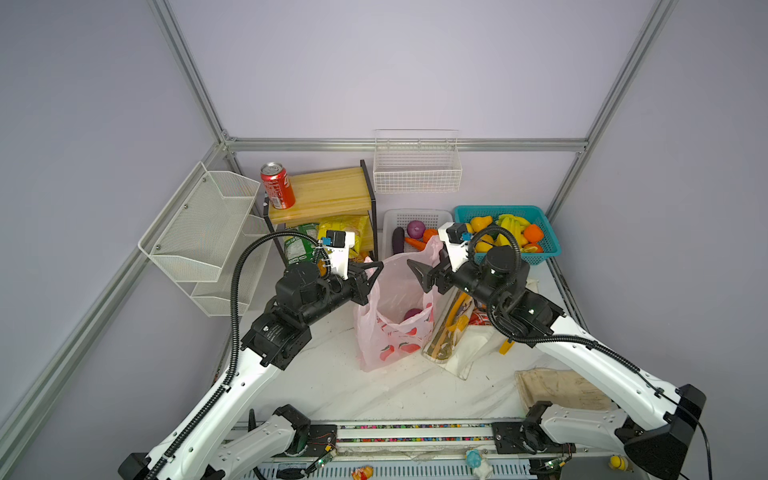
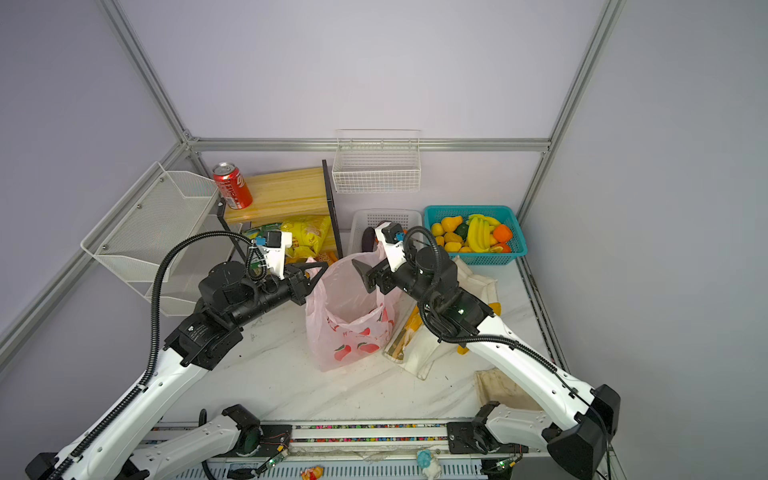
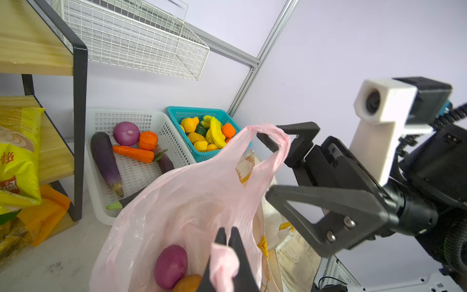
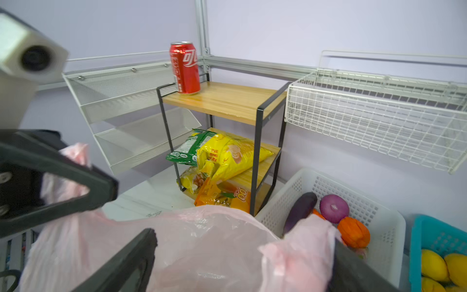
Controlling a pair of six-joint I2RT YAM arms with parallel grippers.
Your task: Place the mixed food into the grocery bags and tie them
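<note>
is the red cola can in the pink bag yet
No, the red cola can stands upright on the top board of the wooden shelf, apart from the pink bag.

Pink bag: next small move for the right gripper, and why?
Probably shut the right gripper on the thin translucent pink plastic bag's free handle loop: that loop lies between its open jaws, while the left gripper pinches the other handle.

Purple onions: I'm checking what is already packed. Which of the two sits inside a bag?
The darker onion at the bottom of the pink bag. The paler one lies in the white basket beside the eggplant.
</note>
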